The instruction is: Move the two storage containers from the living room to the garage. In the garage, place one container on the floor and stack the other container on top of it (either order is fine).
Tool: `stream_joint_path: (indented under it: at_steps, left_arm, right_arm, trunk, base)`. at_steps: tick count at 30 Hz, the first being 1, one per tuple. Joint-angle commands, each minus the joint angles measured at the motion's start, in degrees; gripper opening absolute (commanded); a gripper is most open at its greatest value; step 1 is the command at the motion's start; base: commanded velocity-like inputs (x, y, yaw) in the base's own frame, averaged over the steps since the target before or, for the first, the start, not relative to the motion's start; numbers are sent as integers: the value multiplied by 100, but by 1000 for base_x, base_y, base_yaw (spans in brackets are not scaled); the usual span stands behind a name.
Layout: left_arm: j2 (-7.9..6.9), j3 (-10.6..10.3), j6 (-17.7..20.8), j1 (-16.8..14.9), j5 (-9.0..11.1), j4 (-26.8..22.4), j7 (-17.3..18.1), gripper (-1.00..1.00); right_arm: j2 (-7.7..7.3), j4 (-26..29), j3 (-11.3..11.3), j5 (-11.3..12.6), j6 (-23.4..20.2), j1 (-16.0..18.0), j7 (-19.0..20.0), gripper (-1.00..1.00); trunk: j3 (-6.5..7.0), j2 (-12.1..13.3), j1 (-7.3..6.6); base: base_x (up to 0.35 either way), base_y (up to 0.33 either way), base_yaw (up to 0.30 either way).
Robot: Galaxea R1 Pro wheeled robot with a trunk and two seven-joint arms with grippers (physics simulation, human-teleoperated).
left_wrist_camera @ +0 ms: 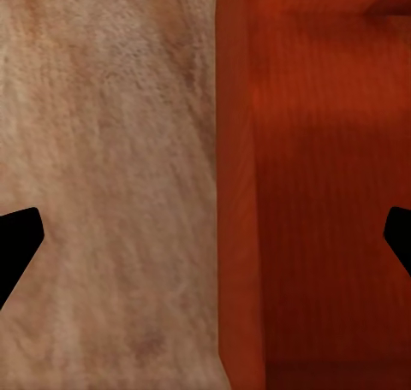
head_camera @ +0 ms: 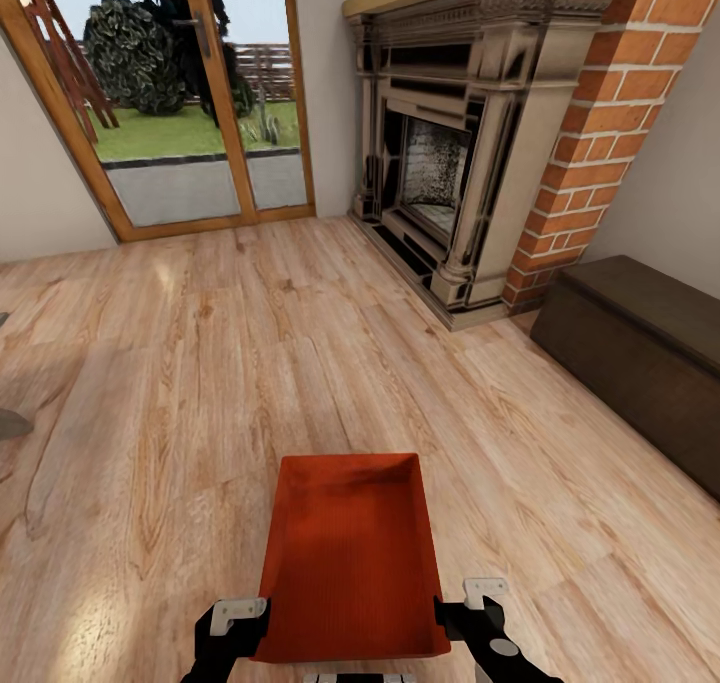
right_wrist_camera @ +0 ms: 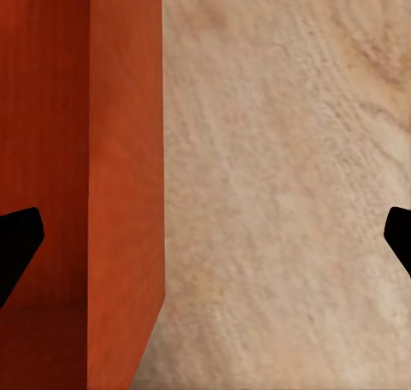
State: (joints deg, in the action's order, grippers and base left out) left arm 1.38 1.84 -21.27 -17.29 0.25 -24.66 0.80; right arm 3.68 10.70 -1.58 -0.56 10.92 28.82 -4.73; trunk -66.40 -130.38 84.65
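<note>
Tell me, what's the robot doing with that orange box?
The robot is in the living room, by the brick fireplace. One orange-red storage container sits low in front of it over the wood-plank floor. The left hand and the right hand are at its two side walls, each open with one finger inside the wall and one outside. Whether the bin is lifted or resting on the floor is unclear.
</note>
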Motion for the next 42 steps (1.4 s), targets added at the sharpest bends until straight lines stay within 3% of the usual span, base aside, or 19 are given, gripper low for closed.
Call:
stream_joint_path:
  at_steps: [1, 23, 29, 42]
  left_arm:
    - [3, 18, -17, -3, 2, 4, 8, 100]
    - [2, 25, -17, -3, 2, 5, 8, 100]
    - [2, 26, -17, -3, 2, 5, 8, 100]
    - [2, 26, -17, -3, 2, 5, 8, 100]
  right_arm:
    - [1, -7, -17, -6, 15, 3, -31, 100]
    - [1, -12, -17, -6, 15, 4, -29, 100]
    - [1, -11, -17, -6, 15, 2, -29, 100]
    - [1, -15, -17, -6, 15, 4, -31, 100]
  trunk:
    - [-22, -43, 22]
    - [-40, -83, 44]
    - [-148, -324, 175]
    - [-148, -324, 175]
  base:
    - [0, 0, 0]
    - [0, 0, 0]
    - [0, 0, 0]
    - [0, 0, 0]
